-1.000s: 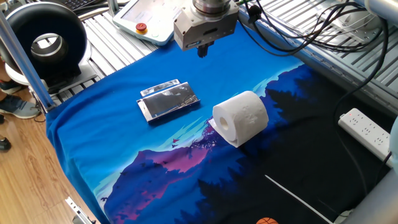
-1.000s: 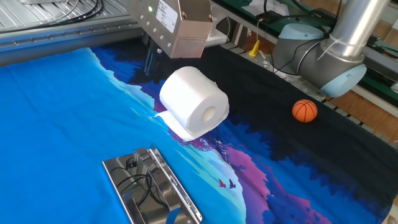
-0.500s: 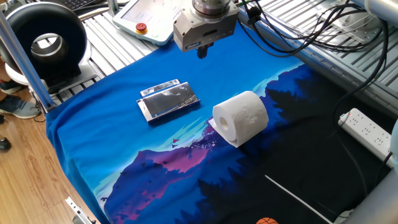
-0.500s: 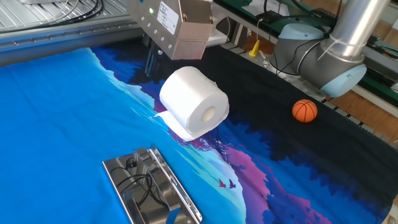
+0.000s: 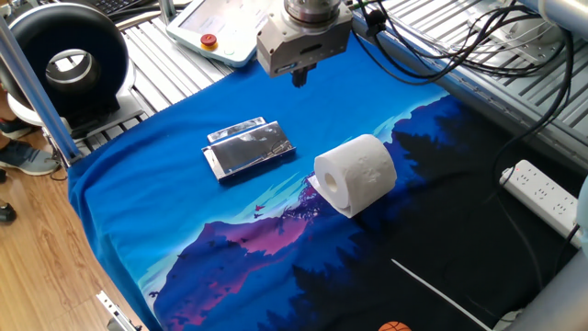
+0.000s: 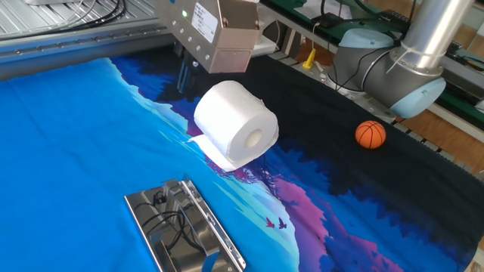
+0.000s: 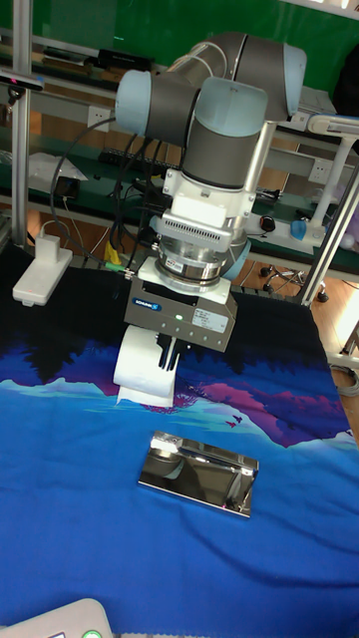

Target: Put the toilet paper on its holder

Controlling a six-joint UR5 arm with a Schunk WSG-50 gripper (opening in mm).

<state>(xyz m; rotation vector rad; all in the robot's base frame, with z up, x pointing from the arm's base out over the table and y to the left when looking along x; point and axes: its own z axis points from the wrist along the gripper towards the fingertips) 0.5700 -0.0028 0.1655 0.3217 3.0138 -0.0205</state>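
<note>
Task status: nothing appears done yet, since the toilet paper lies on its side on the blue printed cloth at centre frame of one fixed view, loose sheet trailing beneath it, well apart from the gripper hanging at upper centre with nothing in it, fingers close together, though whether fully closed cannot be told. The holder, a flat chrome piece left of centre, sits bare just beside the roll, not touching. Remaining, by judgement: grasp, carry and seat the roll; no containers show contents.
</note>
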